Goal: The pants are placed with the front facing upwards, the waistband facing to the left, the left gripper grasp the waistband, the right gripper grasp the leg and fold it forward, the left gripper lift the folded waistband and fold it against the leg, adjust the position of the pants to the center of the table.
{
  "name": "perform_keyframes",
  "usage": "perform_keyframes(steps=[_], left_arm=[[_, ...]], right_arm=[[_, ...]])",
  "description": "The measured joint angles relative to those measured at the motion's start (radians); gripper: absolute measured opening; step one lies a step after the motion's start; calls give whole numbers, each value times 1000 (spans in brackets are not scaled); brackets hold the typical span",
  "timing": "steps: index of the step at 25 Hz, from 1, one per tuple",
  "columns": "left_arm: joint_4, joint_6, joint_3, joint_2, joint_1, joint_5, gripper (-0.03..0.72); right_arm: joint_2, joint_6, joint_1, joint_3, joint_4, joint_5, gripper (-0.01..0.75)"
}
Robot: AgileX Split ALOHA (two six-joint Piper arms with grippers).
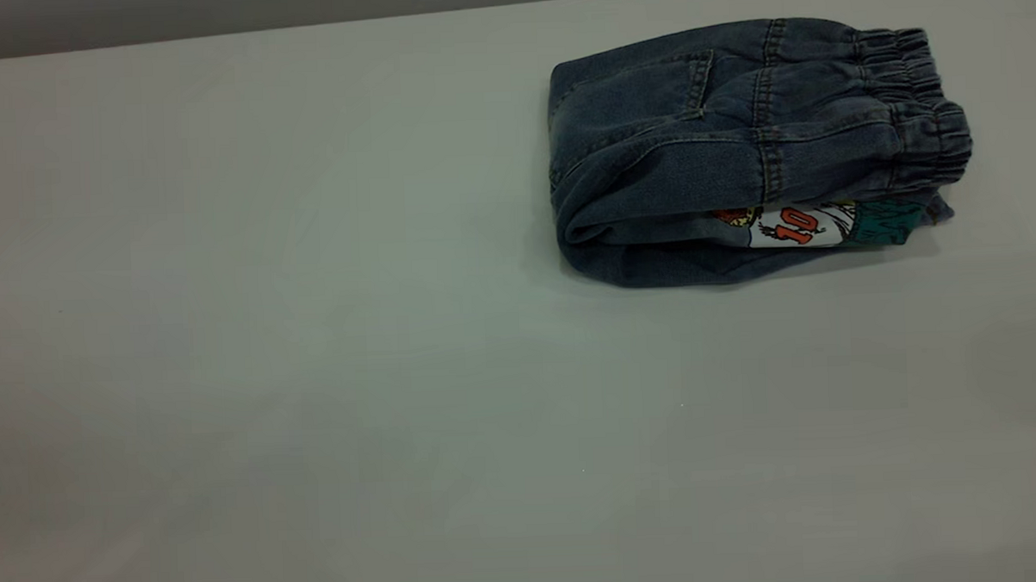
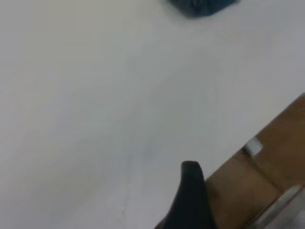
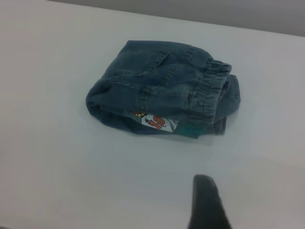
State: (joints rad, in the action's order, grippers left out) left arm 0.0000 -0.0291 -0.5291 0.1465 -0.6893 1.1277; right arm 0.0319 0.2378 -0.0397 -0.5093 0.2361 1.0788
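Observation:
The pants (image 1: 737,145) lie folded into a compact blue denim bundle at the table's (image 1: 314,376) far right. The ruched waistband (image 1: 916,96) lies on top at the bundle's right end. The cartoon print with the "10" jersey (image 1: 796,226) peeks out along the near edge. Neither arm appears in the exterior view. A black part of my left gripper (image 2: 190,191) shows in the left wrist view, far from the pants (image 2: 200,5), over the table's edge. A black part of my right gripper (image 3: 207,200) hovers well away from the pants (image 3: 157,90), touching nothing.
Bare white tabletop spreads to the left and in front of the bundle. The table's far edge (image 1: 302,27) runs just behind the pants. In the left wrist view a brown surface (image 2: 267,157) lies beyond the table's edge.

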Motion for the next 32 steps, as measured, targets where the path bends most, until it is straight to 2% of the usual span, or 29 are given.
perform_keyframes(steps=[5,24,28,32], left_arm=[[-35,45,29,0,0,-56,519],[-35,40,26,-9,6,-48,519],[-35,41,26,-12,116,-48,519],[-35,42,26,-14,294,-48,519]], right_arm=[[0,0,0,0,0,0,372],[0,0,0,0,2,2,372],[0,0,0,0,1,2,372],[0,0,-1,0,2,2,372]])
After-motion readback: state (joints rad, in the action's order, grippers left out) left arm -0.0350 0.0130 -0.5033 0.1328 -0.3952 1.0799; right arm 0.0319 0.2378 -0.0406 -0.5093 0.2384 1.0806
